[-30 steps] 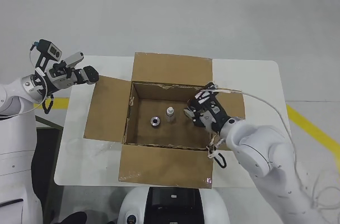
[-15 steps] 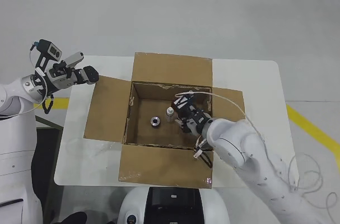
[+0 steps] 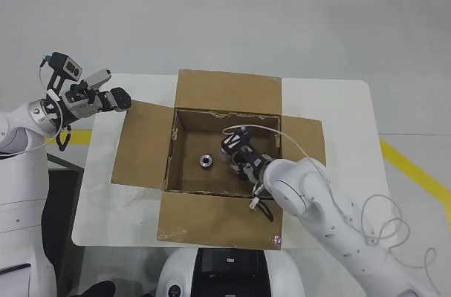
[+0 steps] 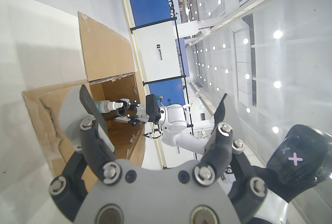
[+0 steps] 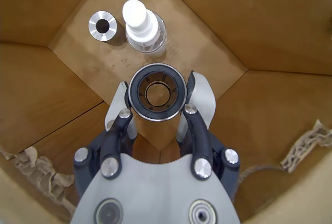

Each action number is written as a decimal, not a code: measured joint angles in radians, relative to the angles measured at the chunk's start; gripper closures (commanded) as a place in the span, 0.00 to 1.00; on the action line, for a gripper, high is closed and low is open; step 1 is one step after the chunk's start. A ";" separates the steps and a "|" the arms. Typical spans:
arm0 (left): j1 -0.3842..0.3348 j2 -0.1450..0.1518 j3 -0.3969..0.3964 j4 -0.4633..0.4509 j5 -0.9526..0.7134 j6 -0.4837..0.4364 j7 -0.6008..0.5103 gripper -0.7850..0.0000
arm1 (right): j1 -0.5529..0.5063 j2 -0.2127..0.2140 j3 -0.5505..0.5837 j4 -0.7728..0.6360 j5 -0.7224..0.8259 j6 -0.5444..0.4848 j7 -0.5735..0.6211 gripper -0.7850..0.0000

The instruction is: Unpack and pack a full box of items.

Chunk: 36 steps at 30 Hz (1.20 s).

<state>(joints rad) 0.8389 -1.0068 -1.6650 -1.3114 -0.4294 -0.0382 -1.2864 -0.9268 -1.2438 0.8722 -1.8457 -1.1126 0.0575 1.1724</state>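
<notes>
Your right gripper point(image 5: 158, 85) was down inside the open cardboard box point(image 3: 226, 90), closed on a black ring-shaped part point(image 5: 137, 103). One finger pressed each side of the part's outer rim, and its hollow centre faced the wrist camera. From that view you could not tell whether the part touched the box floor or hung just above it.

Just beyond the held part, a clear spray bottle point(image 5: 141, 24) with a white cap stood upright on the floor of the box. A short metal cylinder point(image 5: 111, 28) with a bore through it stood just beside the bottle, also on end, apart from the box walls. In the top view, the cylinder point(image 3: 206, 160) sat near the middle of the box floor. The bottle point(image 3: 226, 151) was between it and the right gripper point(image 3: 236, 148), which partly covered the bottle.

All four flaps of the box were folded outward and stuck out above the white tabletop point(image 3: 329, 96).

Your left gripper point(image 4: 154, 94) was spread wide with nothing between its fingers. In the top view it point(image 3: 119, 99) sat above the tabletop's far left corner, just outside the box's left flap and well apart from the items inside. Its wrist camera looked across the box point(image 4: 103, 54) at the bottle point(image 4: 105, 105) and the right gripper point(image 4: 124, 112).
</notes>
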 measured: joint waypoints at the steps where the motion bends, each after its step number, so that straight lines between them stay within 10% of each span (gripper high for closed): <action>1: 0.000 0.000 0.000 0.000 0.000 0.000 0.000 0.00 | 0.001 -0.002 -0.004 0.011 -0.003 -0.001 -0.004 0.83; 6: 0.000 0.000 0.000 0.000 0.000 0.000 0.000 0.00 | 0.011 -0.009 -0.013 0.052 -0.008 -0.012 -0.014 0.75; 13: 0.000 0.000 0.000 0.000 0.000 0.000 0.000 0.00 | 0.019 -0.016 -0.019 0.069 -0.019 -0.015 -0.005 0.00; 36: 0.000 0.000 0.000 0.000 0.000 0.000 0.000 0.00 | -0.019 -0.026 0.135 -0.173 0.137 0.077 -0.055 0.00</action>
<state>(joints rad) 0.8389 -1.0068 -1.6650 -1.3114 -0.4294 -0.0382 -1.2864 -0.9457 -1.2700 1.0070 -2.0191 -0.9756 0.1348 1.1169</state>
